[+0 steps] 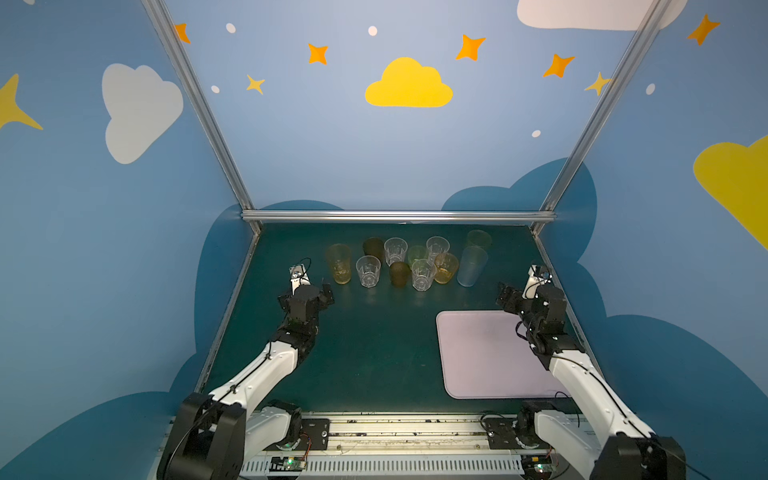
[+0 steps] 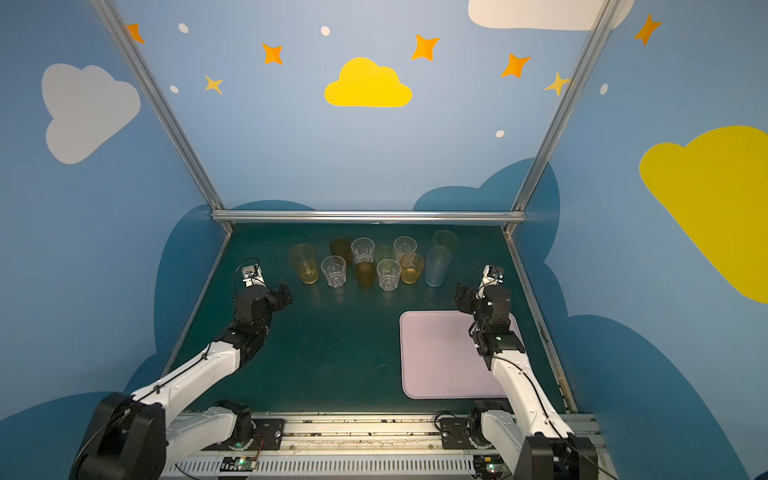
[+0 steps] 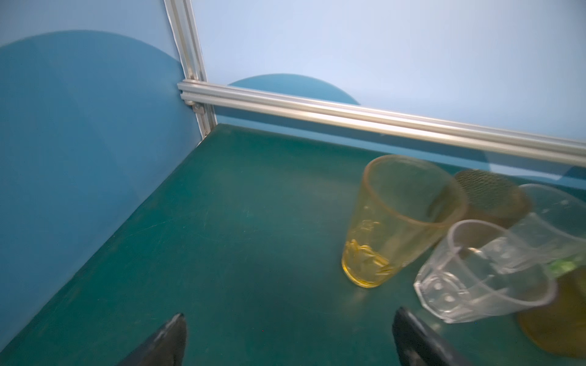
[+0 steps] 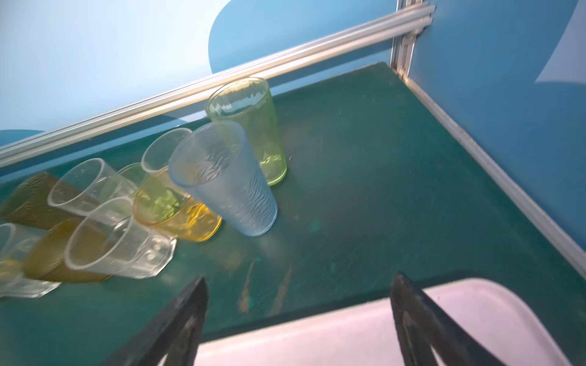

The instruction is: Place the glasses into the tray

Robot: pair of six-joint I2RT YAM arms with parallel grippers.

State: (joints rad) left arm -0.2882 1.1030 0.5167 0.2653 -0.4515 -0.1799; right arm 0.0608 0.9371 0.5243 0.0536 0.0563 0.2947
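Glasses (image 1: 411,262) stand clustered at the tabletop's (image 1: 365,353) far side, mouths up, long axes vertical, ahead of both my claws and untouched. My left claw (image 3: 290,313) and right claw (image 4: 299,277) are spread, empty. The tray (image 1: 478,353) lies beside my right claw.

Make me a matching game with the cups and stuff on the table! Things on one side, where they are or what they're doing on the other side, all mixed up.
Things:
1. yellow glass
2. blue glass
3. tray
4. left tool

Clues:
A. open, holding nothing
B. left end of the bunch of glasses
C. lying flat with no glasses on it
D. front right of the bunch of glasses

Pairs: 1-B, 2-D, 3-C, 4-A
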